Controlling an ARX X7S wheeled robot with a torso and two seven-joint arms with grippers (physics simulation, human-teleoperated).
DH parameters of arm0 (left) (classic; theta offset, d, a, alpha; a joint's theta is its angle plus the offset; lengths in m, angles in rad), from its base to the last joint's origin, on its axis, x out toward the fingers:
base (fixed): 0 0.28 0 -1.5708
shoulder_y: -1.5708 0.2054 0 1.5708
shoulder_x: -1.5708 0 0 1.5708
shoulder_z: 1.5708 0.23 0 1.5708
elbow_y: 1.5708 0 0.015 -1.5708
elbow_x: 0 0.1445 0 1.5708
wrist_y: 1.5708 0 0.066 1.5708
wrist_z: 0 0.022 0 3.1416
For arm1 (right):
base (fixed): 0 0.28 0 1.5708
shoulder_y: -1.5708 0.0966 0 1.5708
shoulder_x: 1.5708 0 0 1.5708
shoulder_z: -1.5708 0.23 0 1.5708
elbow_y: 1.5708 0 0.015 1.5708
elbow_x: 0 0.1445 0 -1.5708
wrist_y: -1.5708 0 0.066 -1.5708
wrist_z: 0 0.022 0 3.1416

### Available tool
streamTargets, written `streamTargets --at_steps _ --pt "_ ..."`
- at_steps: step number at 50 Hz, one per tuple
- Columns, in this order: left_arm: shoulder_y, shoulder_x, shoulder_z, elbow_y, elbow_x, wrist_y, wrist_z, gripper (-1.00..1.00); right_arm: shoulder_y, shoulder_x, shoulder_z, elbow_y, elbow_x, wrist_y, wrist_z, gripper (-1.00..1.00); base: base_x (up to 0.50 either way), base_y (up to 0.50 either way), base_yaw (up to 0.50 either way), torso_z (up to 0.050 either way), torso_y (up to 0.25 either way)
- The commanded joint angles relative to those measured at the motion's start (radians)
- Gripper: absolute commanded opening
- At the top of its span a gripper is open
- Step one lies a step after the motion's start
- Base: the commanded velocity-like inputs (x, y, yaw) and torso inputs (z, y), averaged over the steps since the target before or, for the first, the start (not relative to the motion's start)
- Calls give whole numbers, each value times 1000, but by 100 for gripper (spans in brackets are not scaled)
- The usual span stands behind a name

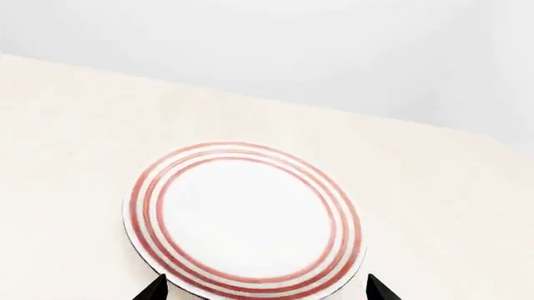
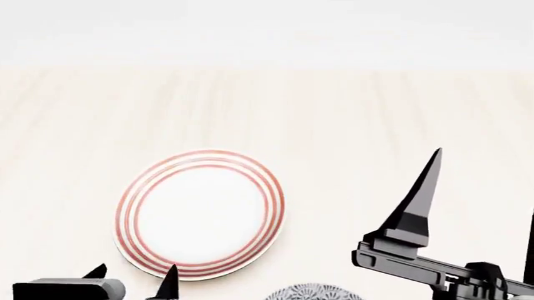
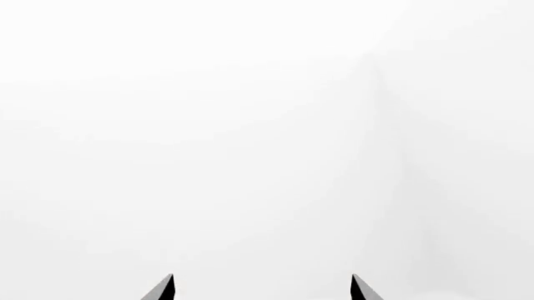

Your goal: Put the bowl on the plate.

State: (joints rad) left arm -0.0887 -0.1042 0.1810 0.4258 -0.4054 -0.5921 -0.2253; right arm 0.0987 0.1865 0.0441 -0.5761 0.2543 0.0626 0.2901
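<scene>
The plate (image 2: 200, 214), white with red-orange rings, lies flat on the table left of centre; the left wrist view shows it whole (image 1: 244, 219). My left gripper (image 2: 135, 275) (image 1: 265, 284) hovers at its near edge, open, its two dark fingertips standing wider apart than that edge, with nothing held. Only the patterned grey-and-white top of the bowl (image 2: 313, 292) shows, at the bottom edge of the head view, just right of the plate. My right gripper (image 2: 486, 184) (image 3: 262, 281) is raised to the right of the bowl, open and empty, pointing at blank white background.
A pale wood-grain table (image 2: 376, 125) stretches away to a white wall (image 2: 267, 31). The table's far edge (image 1: 276, 103) runs behind the plate in the left wrist view.
</scene>
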Motion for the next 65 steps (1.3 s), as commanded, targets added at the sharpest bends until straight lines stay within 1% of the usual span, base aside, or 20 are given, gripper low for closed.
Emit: streamTargets --at_steps 1,9,15,27,40,49,65 --pt "-29 38 53 -50 -76 -115 48 100 -12 -9 -3 11 -23 -2 -24 100 0 0 0 0 0" --pt "-52 41 70 -42 -103 -136 35 100 -19 -5 -18 23 -25 -7 -24 100 0 0 0 0 0" --pt "-69 51 59 -50 -141 -159 13 100 -23 -1 -27 28 -25 -9 -23 100 0 0 0 0 0" --pt "-85 45 61 -44 -178 -166 -18 100 -26 6 -40 45 -24 -17 -21 100 0 0 0 0 0" --pt "-113 55 60 -54 -281 -233 -44 100 -30 14 -49 45 -19 -17 -14 100 0 0 0 0 0" --pt "-128 39 96 -81 -273 -224 -52 100 -27 19 -53 53 -15 -23 -10 100 0 0 0 0 0" --pt "-144 28 126 -100 -291 -214 -70 100 -27 26 -63 67 -12 -34 -5 100 0 0 0 0 0"
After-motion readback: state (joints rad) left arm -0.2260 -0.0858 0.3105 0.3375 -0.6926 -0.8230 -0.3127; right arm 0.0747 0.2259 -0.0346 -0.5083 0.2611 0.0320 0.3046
